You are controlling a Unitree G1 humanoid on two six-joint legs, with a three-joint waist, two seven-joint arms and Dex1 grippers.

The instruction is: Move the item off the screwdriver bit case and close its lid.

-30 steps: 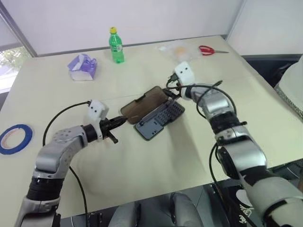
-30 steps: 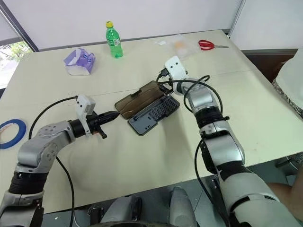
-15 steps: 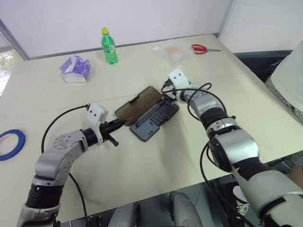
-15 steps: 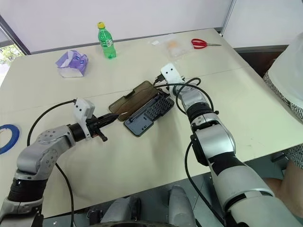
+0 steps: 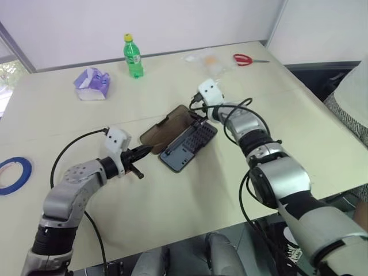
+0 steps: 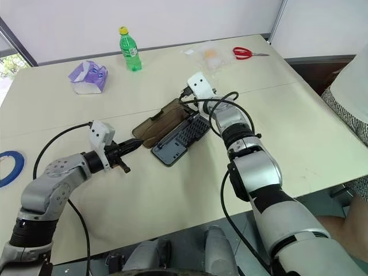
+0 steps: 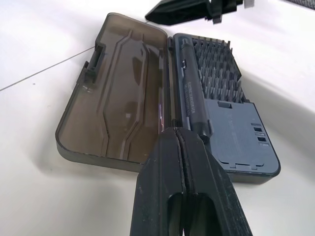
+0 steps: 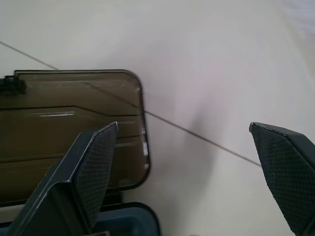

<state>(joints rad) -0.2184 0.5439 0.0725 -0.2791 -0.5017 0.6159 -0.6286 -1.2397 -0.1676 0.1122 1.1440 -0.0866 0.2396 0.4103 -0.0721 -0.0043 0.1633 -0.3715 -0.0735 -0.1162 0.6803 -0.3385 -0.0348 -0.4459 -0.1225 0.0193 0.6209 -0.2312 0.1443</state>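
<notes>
The left claw (image 5: 150, 150), its two black fingers pressed shut on nothing, hovers just beside the near corner of the smoky-brown translucent hinged lid (image 5: 168, 130), which lies flung flat on the pale beige counter (image 5: 190, 201); a shut claw pushing in low could shove the whole case along the counter instead of getting under the lid's edge. Next to the lid sits the flat dark grey plastic screwdriver bit case (image 5: 188, 146), open, its tray showing rows of small bits and a slim dark screwdriver handle (image 7: 192, 101) lying in the channel by the hinge; no loose item appears on the tray, so judging by that, closing the lid is what remains. Should the handle ride proud of its slot, the lid may stop short of latching. The right claw (image 8: 187, 172) stands spread wide and empty over the lid's far end; if it comes down astride the rounded corner rather than beneath it, the smooth plastic is likely to slip off a finger pad, or the light case may tip up with the lid, since nothing pins its base. Two claws working opposite ends could also twist the hinge if they lift unevenly. Further off, well apart from all this, lie a blue tape roll (image 5: 12, 174), a crumpled purple packet (image 5: 91, 83), a green plastic bottle with a yellow cap (image 5: 133, 56) and red-handled scissors (image 5: 244, 59); they pose no obstruction.
</notes>
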